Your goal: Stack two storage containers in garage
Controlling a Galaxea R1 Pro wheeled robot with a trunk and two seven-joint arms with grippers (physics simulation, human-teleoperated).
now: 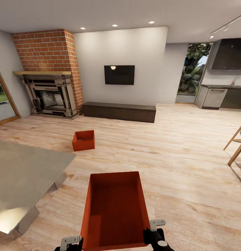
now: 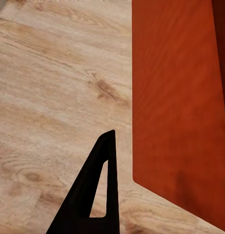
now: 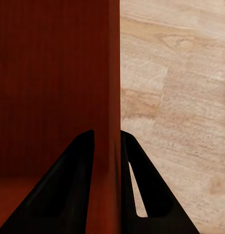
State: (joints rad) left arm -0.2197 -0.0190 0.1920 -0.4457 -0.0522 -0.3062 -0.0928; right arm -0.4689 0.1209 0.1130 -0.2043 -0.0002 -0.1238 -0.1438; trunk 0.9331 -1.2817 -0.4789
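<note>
Head view first: a red-orange storage container (image 1: 115,209), open at the top and empty, sits low in the middle of the picture, just ahead of the robot, long side running away from it. The right gripper (image 3: 107,141) is clamped on this bin's right wall near the close corner; in the right wrist view one black finger (image 3: 68,185) lies inside the bin and the other outside, with the thin wall pinched between them. The left gripper (image 1: 70,244) sits at the bin's near left corner. In the left wrist view one black finger (image 2: 100,195) shows beside the bin's outer wall (image 2: 175,107), with a strip of floor between them; its other finger is out of sight, so I cannot tell whether this pincer is released or clenched.

The second storage container (image 1: 83,140) stands farther off and a little to the left, well apart from the first, on the light wood plank floor (image 1: 176,157) of the living room. A grey tabletop (image 1: 23,174) reaches in from the left. Beyond stand the brick fireplace (image 1: 51,87), a long dark low bench (image 1: 119,111) against the wall, and the wall TV (image 1: 119,74) above it. Wooden chair legs (image 1: 237,143) show at the right edge.
</note>
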